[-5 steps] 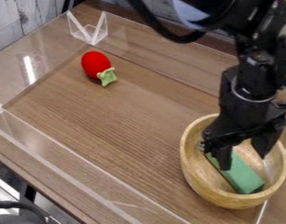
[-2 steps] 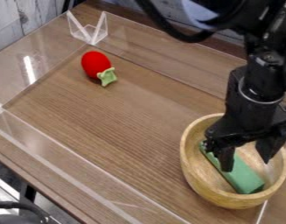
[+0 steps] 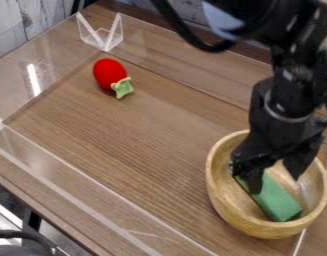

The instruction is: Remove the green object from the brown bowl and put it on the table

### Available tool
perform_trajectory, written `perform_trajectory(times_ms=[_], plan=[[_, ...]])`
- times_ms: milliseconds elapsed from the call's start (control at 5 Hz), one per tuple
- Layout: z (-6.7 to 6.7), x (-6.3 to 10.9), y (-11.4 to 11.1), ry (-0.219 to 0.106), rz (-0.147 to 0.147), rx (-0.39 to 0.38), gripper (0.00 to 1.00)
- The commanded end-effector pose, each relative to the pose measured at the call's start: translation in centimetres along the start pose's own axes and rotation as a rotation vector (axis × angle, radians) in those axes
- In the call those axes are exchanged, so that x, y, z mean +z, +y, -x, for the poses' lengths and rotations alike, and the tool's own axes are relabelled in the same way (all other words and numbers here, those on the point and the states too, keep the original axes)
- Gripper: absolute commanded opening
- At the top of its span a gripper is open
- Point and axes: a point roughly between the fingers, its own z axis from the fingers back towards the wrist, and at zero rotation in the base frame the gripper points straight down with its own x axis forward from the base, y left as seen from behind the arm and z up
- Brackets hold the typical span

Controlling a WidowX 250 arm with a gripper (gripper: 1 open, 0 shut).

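Note:
A light green flat block (image 3: 275, 197) lies inside the brown bowl (image 3: 226, 205) at the lower right of the table (image 3: 152, 130). My black gripper (image 3: 275, 172) points straight down into the bowl, open, with one finger on each side of the block's upper end. Nothing is gripped. The arm hides the far part of the bowl and the top end of the block.
A red strawberry toy (image 3: 111, 74) with a green leafy top lies on the tabletop at the upper left. Clear plastic walls (image 3: 46, 150) run along the table's edges, with a folded clear corner piece (image 3: 99, 35) at the back.
The gripper has shifted only slightly over the bowl, staying open around the green block. The block and strawberry have not moved.

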Motion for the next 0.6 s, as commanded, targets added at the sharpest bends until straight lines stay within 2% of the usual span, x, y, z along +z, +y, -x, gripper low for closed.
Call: perform_trajectory(times_ms=[0,200,400], plan=[[0.2,-1.7,0.0,-0.011,0.011,-0.004,1.0],[-0.2,-2.0,0.2,-0.004,0.021,-0.028,0.0],[-0.7,-0.5,-0.4,0.003,0.038,-0.061,0.0]])
